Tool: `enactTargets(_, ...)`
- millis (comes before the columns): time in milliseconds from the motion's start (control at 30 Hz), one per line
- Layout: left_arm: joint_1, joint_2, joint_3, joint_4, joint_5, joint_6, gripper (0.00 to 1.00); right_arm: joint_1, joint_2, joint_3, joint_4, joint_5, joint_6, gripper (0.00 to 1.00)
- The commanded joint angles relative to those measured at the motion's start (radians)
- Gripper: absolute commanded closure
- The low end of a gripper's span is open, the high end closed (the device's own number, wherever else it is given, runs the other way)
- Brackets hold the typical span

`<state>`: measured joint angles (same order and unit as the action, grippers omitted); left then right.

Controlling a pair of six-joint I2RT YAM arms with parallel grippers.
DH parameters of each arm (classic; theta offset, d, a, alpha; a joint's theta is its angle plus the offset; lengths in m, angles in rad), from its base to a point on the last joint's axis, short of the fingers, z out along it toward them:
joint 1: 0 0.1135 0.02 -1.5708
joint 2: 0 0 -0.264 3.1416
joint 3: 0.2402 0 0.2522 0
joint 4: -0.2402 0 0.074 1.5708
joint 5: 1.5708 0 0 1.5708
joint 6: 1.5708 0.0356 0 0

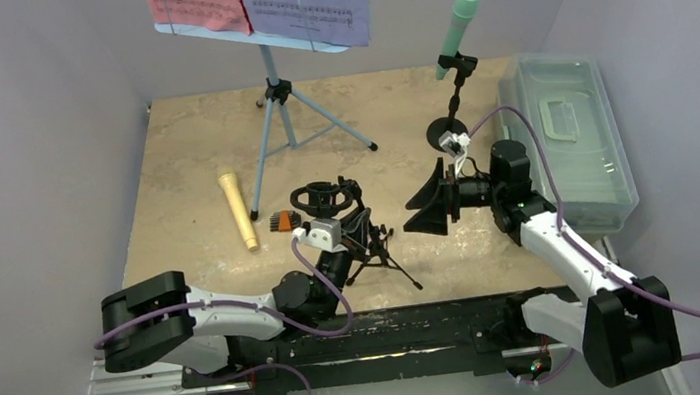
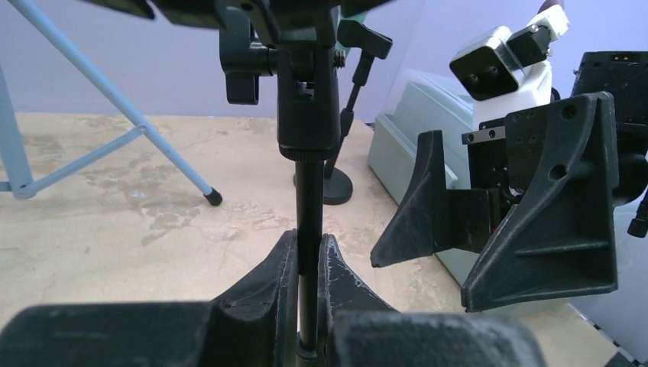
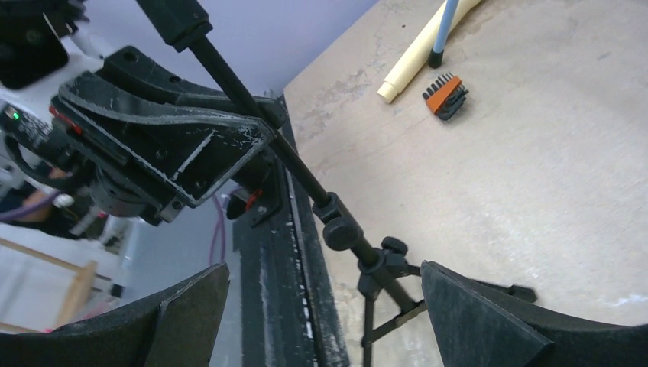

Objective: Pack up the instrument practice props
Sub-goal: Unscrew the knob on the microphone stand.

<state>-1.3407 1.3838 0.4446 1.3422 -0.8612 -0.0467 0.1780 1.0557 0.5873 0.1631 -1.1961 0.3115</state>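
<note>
As the left hand (image 2: 308, 256) clamps it, the black tripod (image 2: 309, 191) looks slim.

Plain lavender-grey walls (image 1: 27, 146) close in on three sides of a mottled beige, stone-patterned surface (image 1: 190, 157) — evenly lit, with only soft shadows — while a scuffed black board (image 1: 411, 313) and a silver metal rail (image 1: 137, 385) run along its near edge.
</note>
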Motion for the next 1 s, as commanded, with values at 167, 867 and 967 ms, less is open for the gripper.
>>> enactTargets(167, 0.024, 0.025, 0.019, 0.185, 0.045, 0.079, 1.00, -0.002, 0.072, -0.021, 0.225, 0.006, 0.356, 0.01)
enactTargets(867, 0.028, 0.085, 0.037, 0.265, 0.075, 0.126, 1.00, -0.002, 0.123, -0.058, 0.304, 0.030, 0.507, 0.06)
enactTargets(967, 0.029, 0.092, 0.042, 0.270, 0.079, 0.126, 1.00, -0.002, 0.125, -0.060, 0.306, 0.034, 0.508, 0.07)
